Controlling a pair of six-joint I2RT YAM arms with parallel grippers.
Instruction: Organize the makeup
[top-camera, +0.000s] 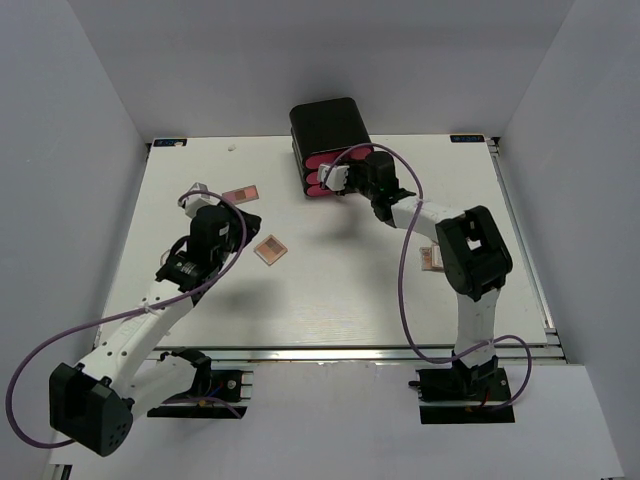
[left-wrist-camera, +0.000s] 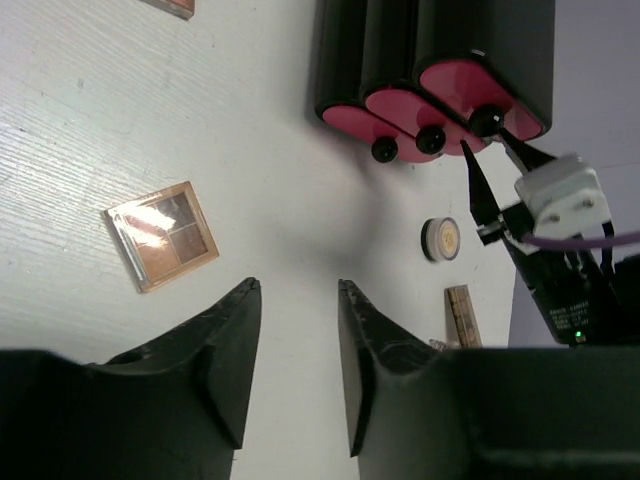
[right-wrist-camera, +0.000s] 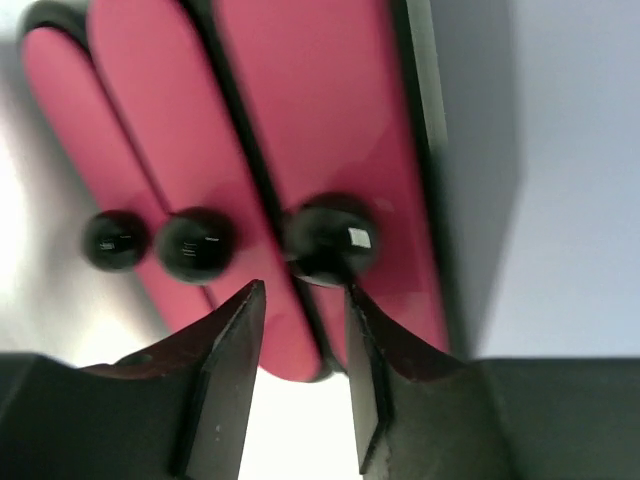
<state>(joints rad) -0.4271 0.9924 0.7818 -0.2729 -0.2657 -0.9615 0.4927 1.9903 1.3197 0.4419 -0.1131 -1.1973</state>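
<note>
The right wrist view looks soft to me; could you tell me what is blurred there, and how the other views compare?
Right wrist: the pink drawers and black knobs are out of focus, with a small glare spot on the nearest knob. Left wrist: sharp, with glare on the square palette. Top external: evenly lit, soft arm shadows on the table.

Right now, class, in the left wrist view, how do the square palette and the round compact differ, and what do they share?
Shape: the palette is square, the compact round. Size: the palette looks clearly bigger than the compact. Look: the palette shows four brown pans in a tan frame; the compact has a pale gold face and dark rim. Both lie loose on the white table.
</note>
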